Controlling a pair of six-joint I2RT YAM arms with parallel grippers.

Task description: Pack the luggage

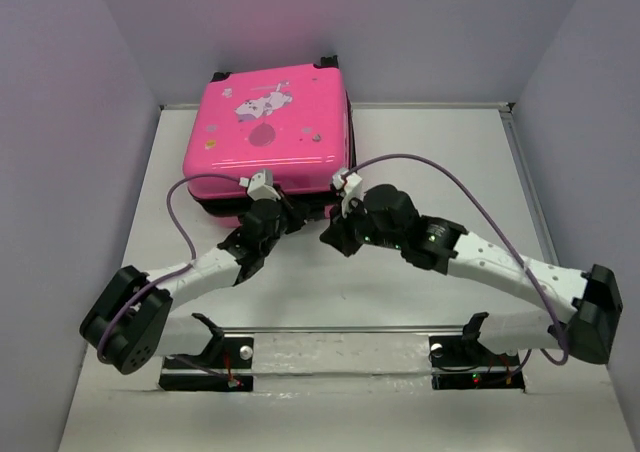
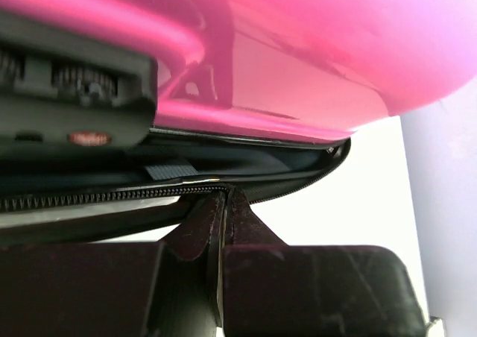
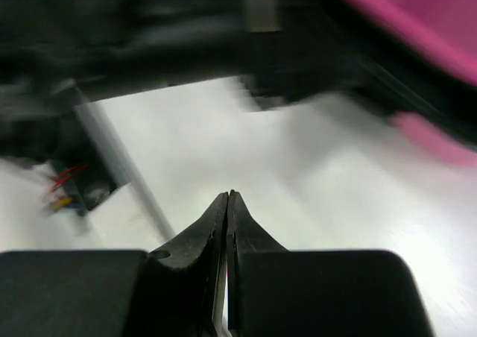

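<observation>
At the near seam of the suitcase, the left gripper has its fingers pressed tight together, their tips touching the zipper line just under the rim of the lid; no tab shows between them, so I cannot tell whether it pinches the pull. Just beside it, the right gripper is closed on nothing, hanging over the bare table with the pink shell off to its right and apart from it, though that view is blurred. Beyond both, the suitcase lies at the far left of the table, printed lid up and folded down over the base. What is inside is hidden, so the filling looks finished, as far as I can judge. A dark gap runs along the near edge and the zipper teeth there lie unjoined, so zipping it shut appears to be what is left
</observation>
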